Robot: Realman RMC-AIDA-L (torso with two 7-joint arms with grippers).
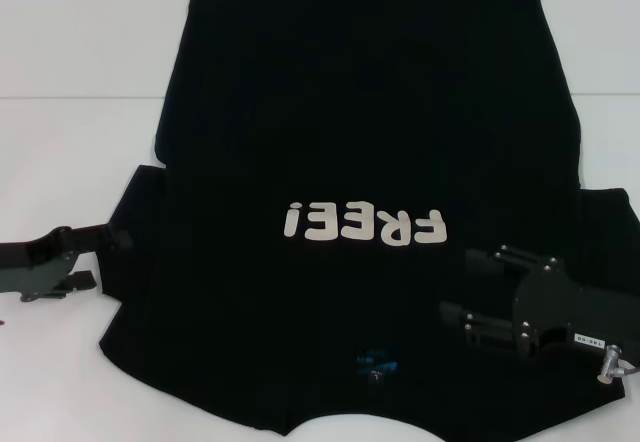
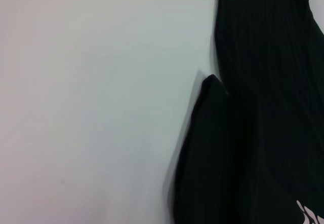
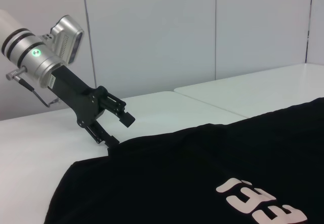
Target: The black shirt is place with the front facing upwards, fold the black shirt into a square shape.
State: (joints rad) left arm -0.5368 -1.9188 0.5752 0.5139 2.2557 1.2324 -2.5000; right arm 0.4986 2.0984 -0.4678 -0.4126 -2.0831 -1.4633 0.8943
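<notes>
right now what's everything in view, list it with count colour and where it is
black shirt: one, black, spread flat front-up across the middle of the table, neck toward the robot
"FREE!" lettering: one print, white, on the shirt's chest, upside down in the head view
neck label: one, blue, inside the collar at the near edge of the shirt
table: one, white, under the shirt, bare on both sides of it
wall panels: pale grey, behind the table in the right wrist view
left hand: one, black, at the shirt's sleeve on the robot's left, fingers apart, lower finger at the cloth edge
right hand: one, black, over the shirt's near right part, fingers apart
</notes>
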